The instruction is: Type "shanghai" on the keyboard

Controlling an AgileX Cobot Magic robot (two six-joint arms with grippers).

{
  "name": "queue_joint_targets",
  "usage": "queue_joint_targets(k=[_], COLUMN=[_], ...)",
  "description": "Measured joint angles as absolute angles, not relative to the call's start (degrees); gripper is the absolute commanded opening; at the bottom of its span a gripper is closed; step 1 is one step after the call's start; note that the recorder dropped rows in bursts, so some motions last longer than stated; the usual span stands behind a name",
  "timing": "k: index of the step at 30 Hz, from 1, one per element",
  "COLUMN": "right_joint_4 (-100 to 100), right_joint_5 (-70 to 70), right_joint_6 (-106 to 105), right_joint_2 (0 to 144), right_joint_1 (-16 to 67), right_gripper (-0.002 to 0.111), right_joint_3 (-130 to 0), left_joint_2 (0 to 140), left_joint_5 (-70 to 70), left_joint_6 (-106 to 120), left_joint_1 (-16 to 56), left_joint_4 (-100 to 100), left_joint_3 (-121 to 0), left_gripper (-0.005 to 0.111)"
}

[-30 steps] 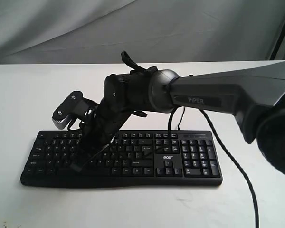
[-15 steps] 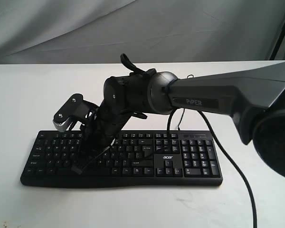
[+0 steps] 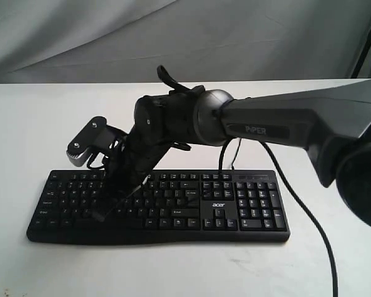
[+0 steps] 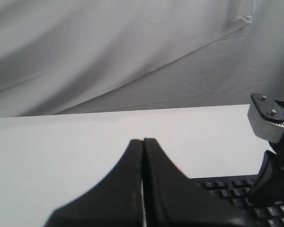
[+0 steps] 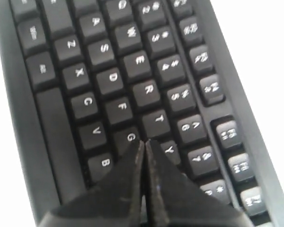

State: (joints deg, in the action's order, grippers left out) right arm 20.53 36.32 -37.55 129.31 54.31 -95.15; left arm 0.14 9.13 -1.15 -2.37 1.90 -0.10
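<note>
The keyboard [image 3: 173, 210] lies flat on the white surface [image 3: 43, 117], its long side running across the exterior view and its number pad at the right end, with the small "acer" logo [image 3: 218, 205] just left of the pad. The right arm [image 3: 284, 124] reaches in from the right and across the middle, bending down so that the right fingers [image 3: 108, 210] point steeply at the letter keys on the keyboard's left half. In the right wrist view these fingers [image 5: 132, 175] are pressed together, only a thin seam between them, and their tips sit between the G key [image 5: 130, 137] and the Y key [image 5: 169, 149], covering what lies just behind – whether the tips touch a key cannot be told from either view. A grey-white camera block [image 3: 86, 143] juts from the right wrist above the keyboard's far left corner. The left fingers [image 4: 132, 165] are likewise closed flat against each other with nothing between them; they hang over bare surface – well apart from the keys, with the keyboard's corner [image 4: 227, 187] and the right arm's camera block [image 4: 270, 122] at the edge of that view. A grey cloth backdrop [image 3: 173, 37] hangs behind the surface.
</note>
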Motion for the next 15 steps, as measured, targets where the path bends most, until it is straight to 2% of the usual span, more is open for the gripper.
queue_joint_targets(k=[6, 15], right_joint_4=[18.9, 16.5], right_joint_5=[37.3, 47.6], right_joint_6=[-37.5, -35.0], right_joint_2=[130.3, 141.4], right_joint_1=[55.8, 59.6], right_gripper=[0.0, 0.0], right_joint_3=[-101.5, -122.6], left_joint_2=[0.1, 0.1], left_joint_5=[9.1, 9.1], left_joint_6=[-1.2, -1.2], left_joint_1=[-2.4, -2.4], left_joint_4=[1.9, 1.9], left_joint_3=[-0.1, -0.1], left_gripper=[0.0, 0.0])
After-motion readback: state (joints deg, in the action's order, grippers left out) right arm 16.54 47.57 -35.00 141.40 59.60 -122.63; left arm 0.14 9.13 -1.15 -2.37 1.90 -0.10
